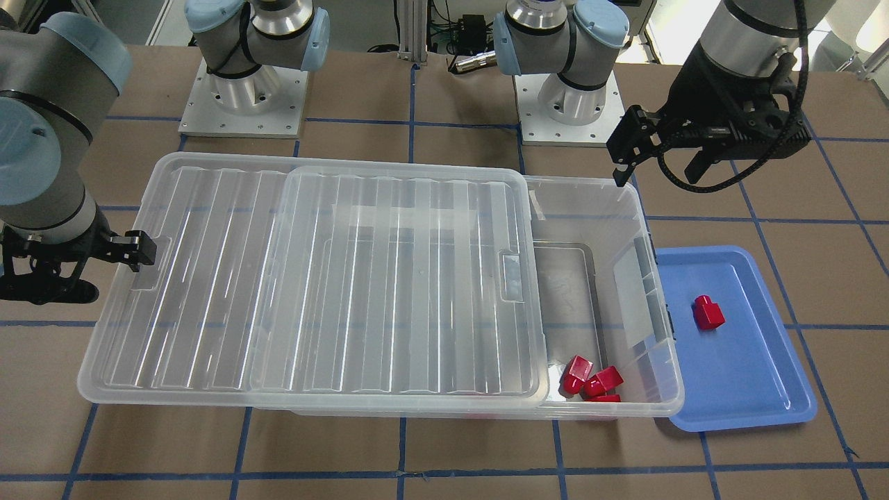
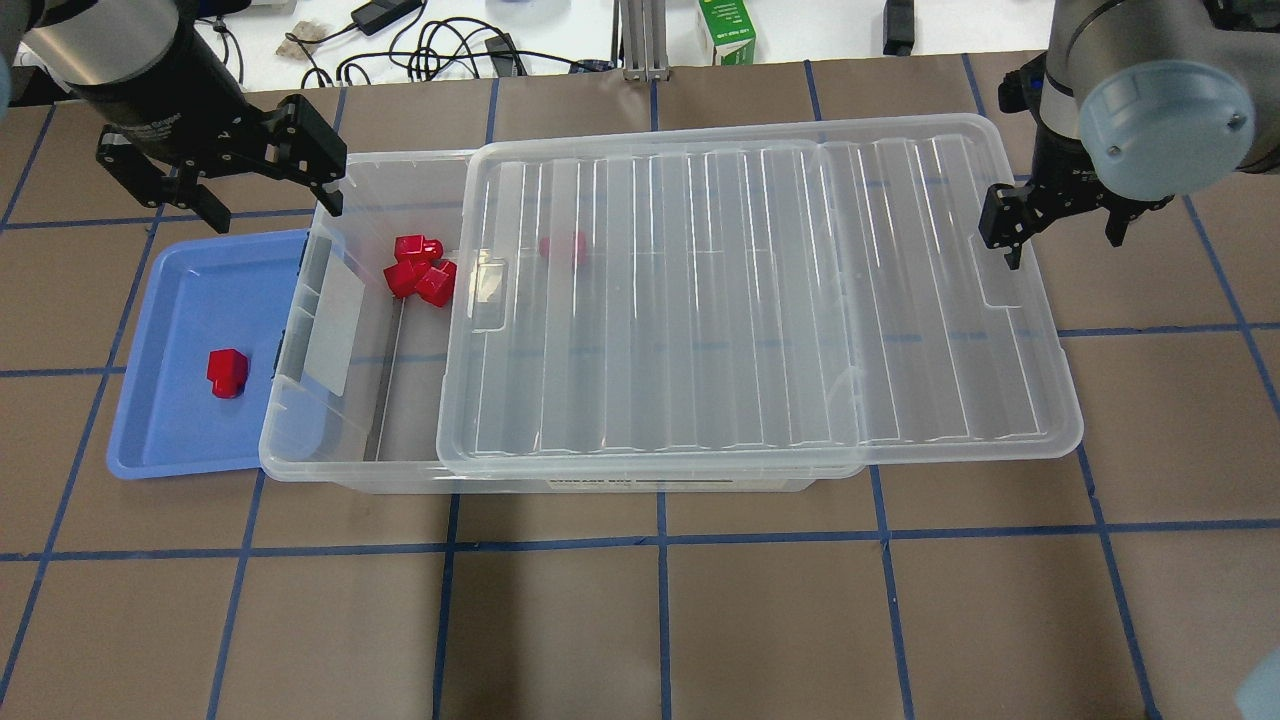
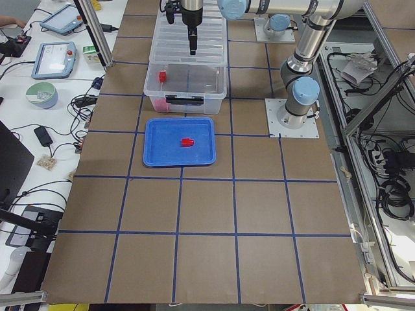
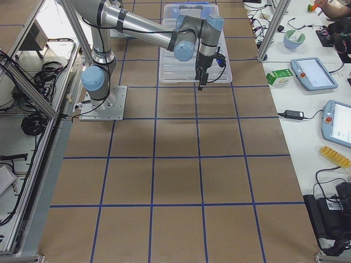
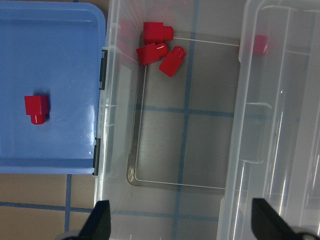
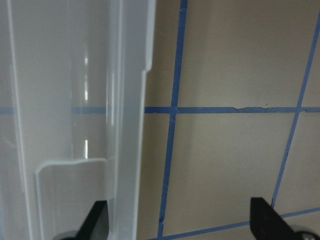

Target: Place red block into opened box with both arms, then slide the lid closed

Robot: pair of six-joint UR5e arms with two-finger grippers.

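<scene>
Left hand (image 2: 272, 208) and right hand (image 2: 1062, 240) wide open, empty; block (image 2: 227, 372) beside the box (image 2: 330, 470) looks light, stiff, slippery — best pinched across flat sides.

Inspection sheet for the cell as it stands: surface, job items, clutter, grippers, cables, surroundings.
Surface: brown table, blue tape grid.
Job's things: box with lid slid partway, one end open; three red blocks inside, a fourth under the lid; one red block on blue tray.
Clutter: green carton on rear bench.
Grippers: left gripper open above box's open end; right gripper open at lid's overhanging end.
Cables: loose cables on rear bench.
Surroundings: pendants beside the table.
</scene>
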